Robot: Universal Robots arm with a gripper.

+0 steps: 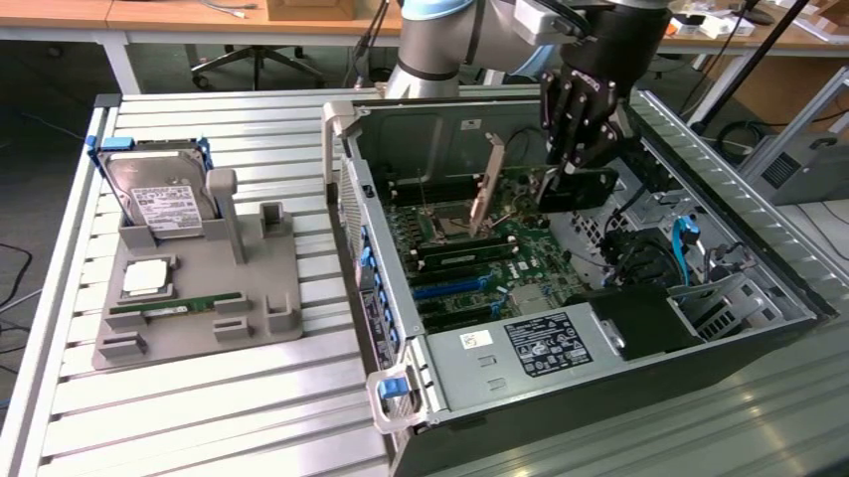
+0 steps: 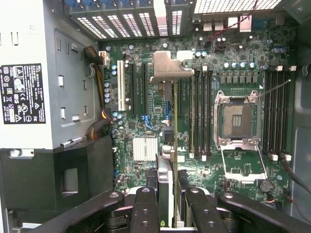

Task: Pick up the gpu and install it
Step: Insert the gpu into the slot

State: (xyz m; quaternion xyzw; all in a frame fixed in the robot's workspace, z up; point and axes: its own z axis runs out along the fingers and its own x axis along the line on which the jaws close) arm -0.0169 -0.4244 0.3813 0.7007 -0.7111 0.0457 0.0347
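Observation:
The gpu (image 2: 165, 180) shows edge-on in the wrist view as a thin card running away from my fingers, ending in its silver end bracket (image 2: 170, 69) near the case's vented rear slots. My gripper (image 2: 168, 196) is shut on the gpu, one black finger (image 2: 146, 209) on each side of the board. In the exterior view my gripper (image 1: 574, 177) reaches down into the open computer case (image 1: 398, 328), and the bracket (image 1: 490, 174) stands upright beside it over the motherboard. Whether the card's lower edge touches a slot is hidden.
Black expansion slots (image 2: 138, 87) and a white slot (image 2: 121, 87) lie beside the card; the open CPU socket (image 2: 237, 119) and RAM slots (image 2: 201, 114) lie on its other side. The power supply (image 1: 544, 343) fills the case's near corner. A grey holder (image 1: 199, 328) carries a hard drive (image 1: 159, 199) and RAM stick (image 1: 179, 306).

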